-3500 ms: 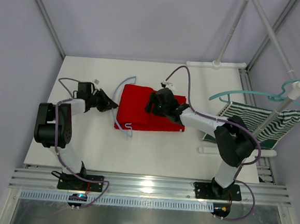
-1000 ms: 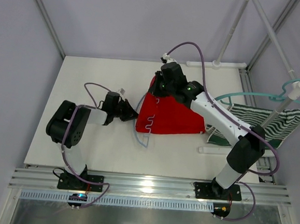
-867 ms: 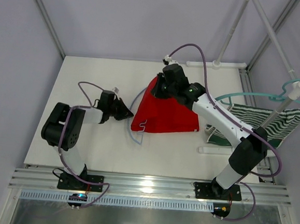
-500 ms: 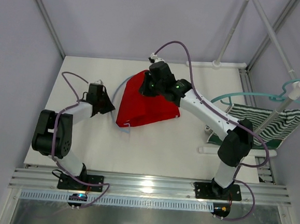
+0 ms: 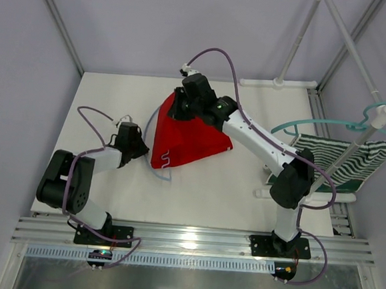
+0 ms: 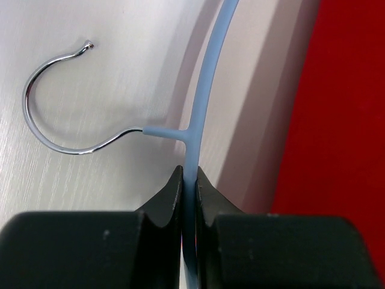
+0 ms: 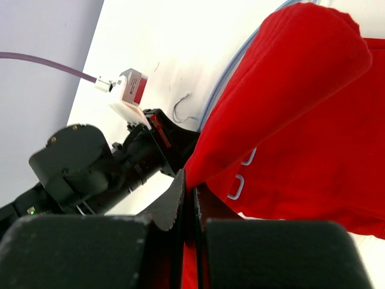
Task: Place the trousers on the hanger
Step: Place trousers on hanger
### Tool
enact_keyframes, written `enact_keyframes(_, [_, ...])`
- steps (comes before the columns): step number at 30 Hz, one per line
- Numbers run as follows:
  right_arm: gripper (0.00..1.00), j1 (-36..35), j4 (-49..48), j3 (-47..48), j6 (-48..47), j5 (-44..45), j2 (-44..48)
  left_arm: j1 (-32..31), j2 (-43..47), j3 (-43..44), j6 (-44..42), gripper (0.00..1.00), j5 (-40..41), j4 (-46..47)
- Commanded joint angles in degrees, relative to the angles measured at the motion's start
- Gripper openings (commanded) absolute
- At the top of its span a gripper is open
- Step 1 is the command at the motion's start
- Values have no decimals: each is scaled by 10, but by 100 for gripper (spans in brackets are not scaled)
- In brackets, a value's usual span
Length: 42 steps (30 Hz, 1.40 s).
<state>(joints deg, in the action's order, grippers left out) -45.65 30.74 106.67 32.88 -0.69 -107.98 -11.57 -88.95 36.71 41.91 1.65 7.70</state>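
- Holding everything up is a flat white table (image 5: 103, 90).
- On its middle are the bright red cloth trousers (image 5: 193, 141), pulled up into a tent shape. The pointy top is at the far side. The wide bottom edge lies on the table and runs left to right.
- A thin pale blue plastic hanger (image 6: 191, 133) sits along the left side of the trousers. Its long side runs from near to far, and its wavy lower bar shows against the red cloth.
- The right gripper (image 7: 191, 186) pinches the top fold of the trousers tight between its two black fingers.
- The left gripper (image 6: 188, 180) is squeezed tight on the hanger's blue top bar, right beside where the hook joins.
- The shiny metal hook (image 6: 78, 152) sticks out sideways, away from the trousers.
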Motion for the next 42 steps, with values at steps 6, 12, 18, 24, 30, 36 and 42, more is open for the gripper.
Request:
enact_keyframes(6, [4,10,-7,57,-41,57,1,-55,24,7,55,0,256,-62])
enact_keyframes(12, [4,86,-41,-83,-88,82,26,-63,12,63,83,0,362,-176])
enact_keyframes(18, [4,133,-68,-82,-131,52,-46,-63,6,35,64,9,255,-65])
enact_keyframes(24, [4,136,-46,-1,-182,61,-139,-64,2,35,49,15,206,-45])
enact_keyframes(30, [5,147,-60,11,-193,79,-166,-62,-12,44,52,11,180,-45])
enact_keyframes(36, [5,168,-60,31,-196,111,-184,-58,-70,101,91,0,201,-151])
enact_keyframes(42, [45,193,-49,35,-189,75,-216,-57,-105,123,116,0,190,-164])
